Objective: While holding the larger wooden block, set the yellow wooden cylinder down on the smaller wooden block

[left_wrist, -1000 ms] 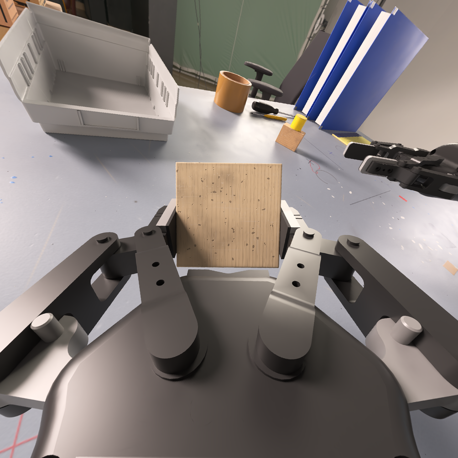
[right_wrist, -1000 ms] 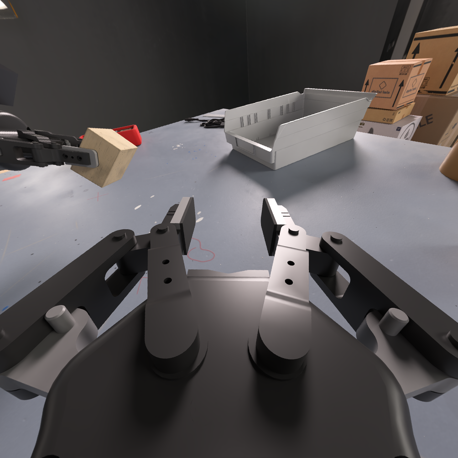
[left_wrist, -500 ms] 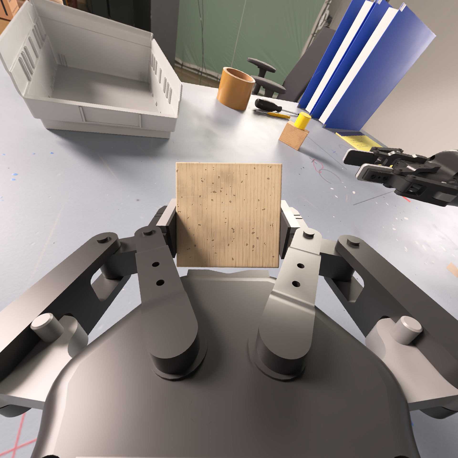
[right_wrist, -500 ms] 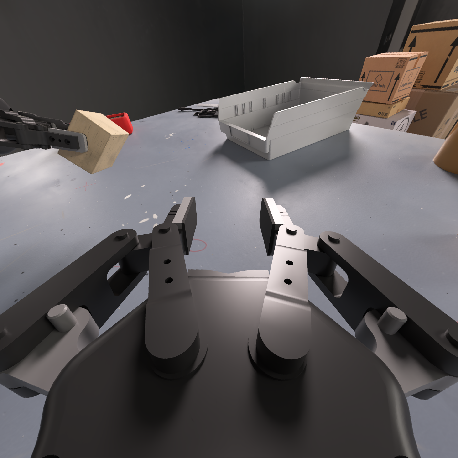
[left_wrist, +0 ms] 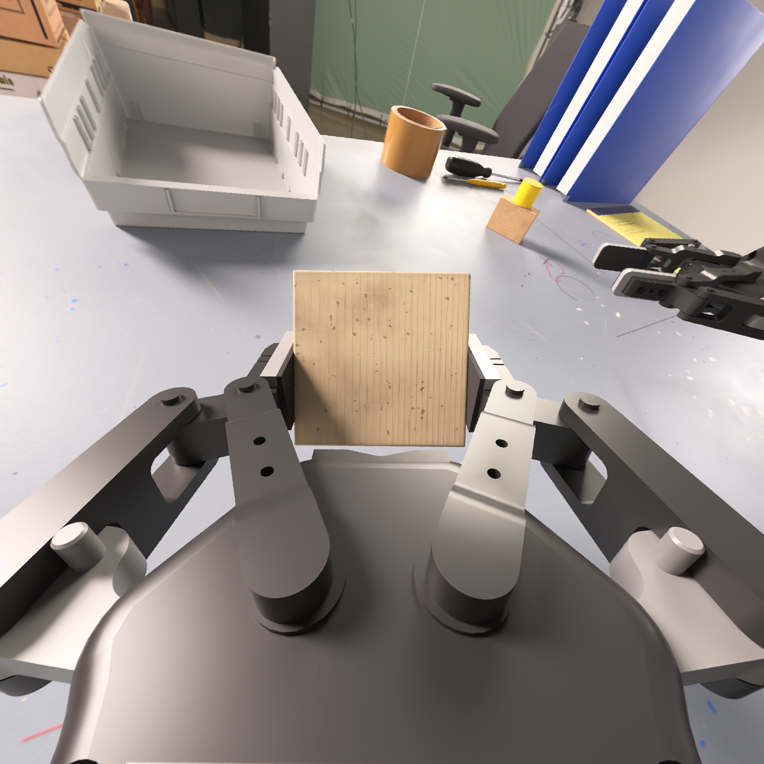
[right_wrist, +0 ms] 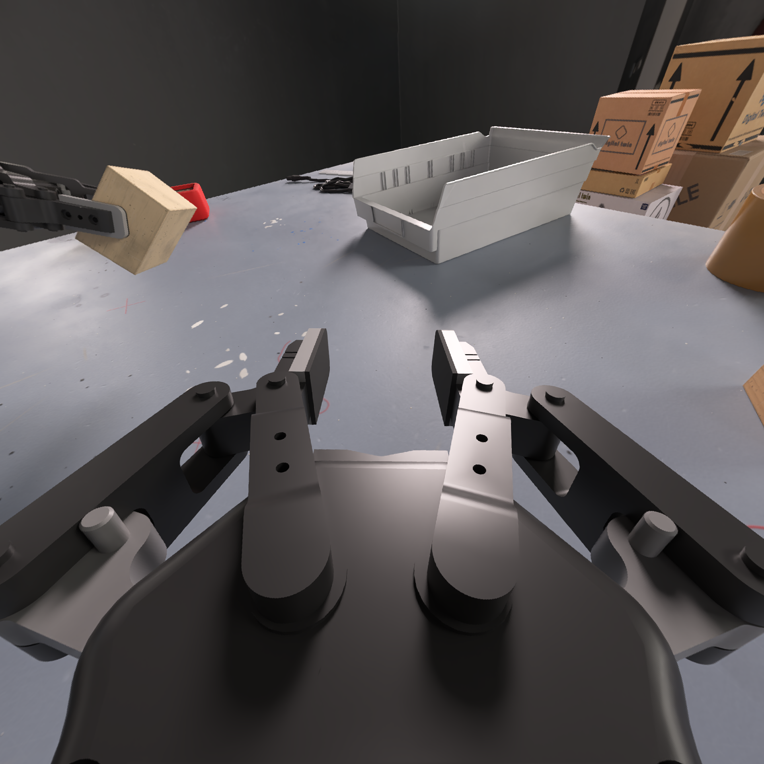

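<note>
The left gripper [left_wrist: 380,372] had its jaws clamped on the two sides of the larger wooden block [left_wrist: 381,359], held up off the grey desk [left_wrist: 165,314]. The right gripper [right_wrist: 380,372] hung low over the desk with its jaws apart and nothing between them.

Bare desk lay between the two grippers and the white bin [left_wrist: 194,165]. Toward the far edge stood the smaller wooden block [left_wrist: 512,218] with the yellow wooden cylinder [left_wrist: 529,192] upright on its top. Just beyond them lay a screwdriver [left_wrist: 471,168] and an orange tube [left_wrist: 413,141] on end, with blue binders standing at the desk's far edge.

Only the left wrist view showed the cylinder, and a yellow pad [left_wrist: 632,223] near the right gripper. Only the right wrist view showed a red object [right_wrist: 192,198] behind the held block, and cables [right_wrist: 326,182] near the desk's rim. Cardboard boxes [right_wrist: 636,128] bore printed arrows and lettering.
</note>
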